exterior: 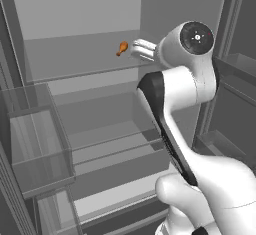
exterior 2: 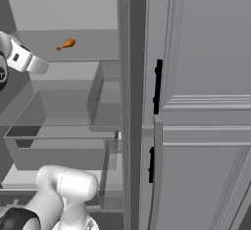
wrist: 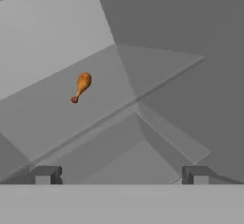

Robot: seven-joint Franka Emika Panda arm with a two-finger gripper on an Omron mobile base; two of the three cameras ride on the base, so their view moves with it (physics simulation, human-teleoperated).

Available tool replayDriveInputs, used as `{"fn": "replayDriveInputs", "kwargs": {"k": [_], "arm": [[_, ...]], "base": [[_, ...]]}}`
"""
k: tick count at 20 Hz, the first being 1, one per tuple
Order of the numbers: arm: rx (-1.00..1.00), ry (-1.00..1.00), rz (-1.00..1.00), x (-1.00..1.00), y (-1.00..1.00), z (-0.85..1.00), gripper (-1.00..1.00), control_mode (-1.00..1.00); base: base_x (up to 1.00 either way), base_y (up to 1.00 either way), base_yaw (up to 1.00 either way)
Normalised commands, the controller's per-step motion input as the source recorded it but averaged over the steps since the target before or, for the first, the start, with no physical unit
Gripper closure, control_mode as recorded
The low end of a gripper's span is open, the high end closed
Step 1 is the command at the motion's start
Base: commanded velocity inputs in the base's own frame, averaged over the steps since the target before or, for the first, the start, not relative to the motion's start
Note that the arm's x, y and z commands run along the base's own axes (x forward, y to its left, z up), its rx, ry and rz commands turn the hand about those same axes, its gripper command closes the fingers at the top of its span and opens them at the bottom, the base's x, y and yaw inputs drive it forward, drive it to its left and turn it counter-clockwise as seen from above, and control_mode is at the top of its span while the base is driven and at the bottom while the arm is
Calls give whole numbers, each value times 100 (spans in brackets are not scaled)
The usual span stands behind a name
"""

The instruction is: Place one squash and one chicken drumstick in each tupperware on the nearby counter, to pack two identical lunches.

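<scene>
Drumstick: lies alone on a grey fridge shelf, well ahead of my gripper.
Gripper: fingers spread wide, holding nothing.
Handling: I judge it light and firm, maybe a little slick (rounded meat, thin bone).
Hold: across the plump end, not the narrow shank.
Surfaces: shelf flat, smooth, matt grey; drumstick glossy orange-brown, tapered.
</scene>
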Motion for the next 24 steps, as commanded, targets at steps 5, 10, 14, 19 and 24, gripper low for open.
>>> {"fn": "replayDriveInputs", "kwargs": {"k": [5, 10, 14, 19, 24], "arm": [[0, 22, -2, 98, 14, -4, -100, -100], [-1, 30, 0, 100, 19, 0, -100, -100], [-7, 13, 0, 98, 23, -3, -100, -100], [-8, 0, -1, 88, 16, -12, -100, -100], [-9, 0, -4, 70, 0, -30, -100, -100]], "base": [[0, 0, 0], [0, 0, 0], [0, 0, 0], [0, 0, 0], [0, 0, 0]]}}
